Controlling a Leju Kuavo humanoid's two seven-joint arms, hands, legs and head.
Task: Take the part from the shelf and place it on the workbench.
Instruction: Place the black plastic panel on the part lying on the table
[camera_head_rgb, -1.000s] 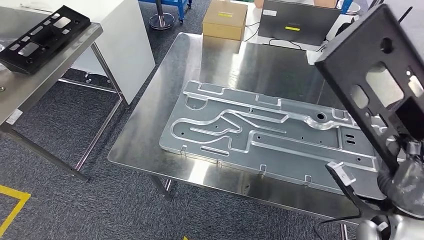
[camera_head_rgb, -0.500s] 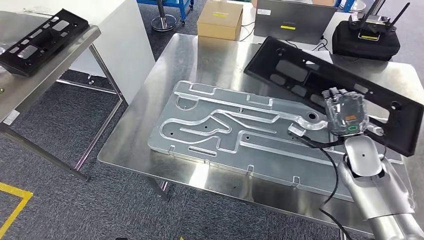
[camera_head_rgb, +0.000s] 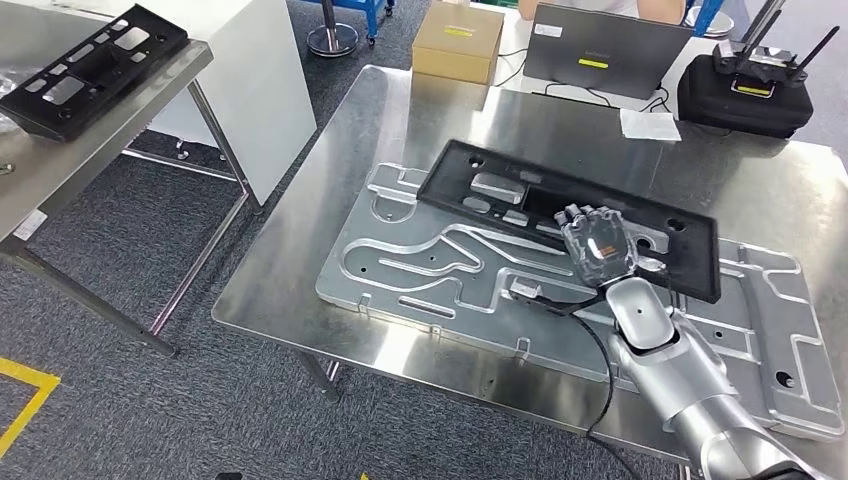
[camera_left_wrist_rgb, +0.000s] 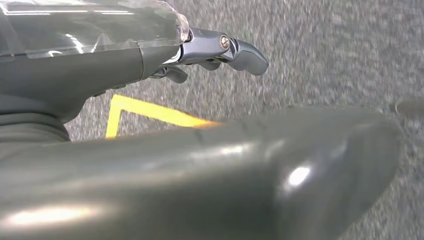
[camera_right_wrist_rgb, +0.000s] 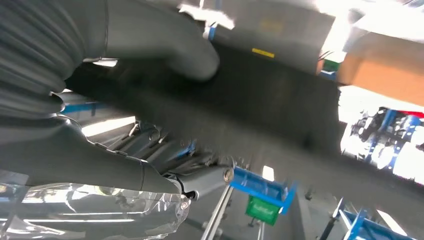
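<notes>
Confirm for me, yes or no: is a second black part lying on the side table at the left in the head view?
Yes. A second black part lies on the side table at the left, apart from the workbench.

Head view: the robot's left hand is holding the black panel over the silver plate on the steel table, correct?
Wrong hand. In the head view the right hand holds the black panel over the silver plate on the steel table. The left hand hangs over the floor, holding nothing.
</notes>
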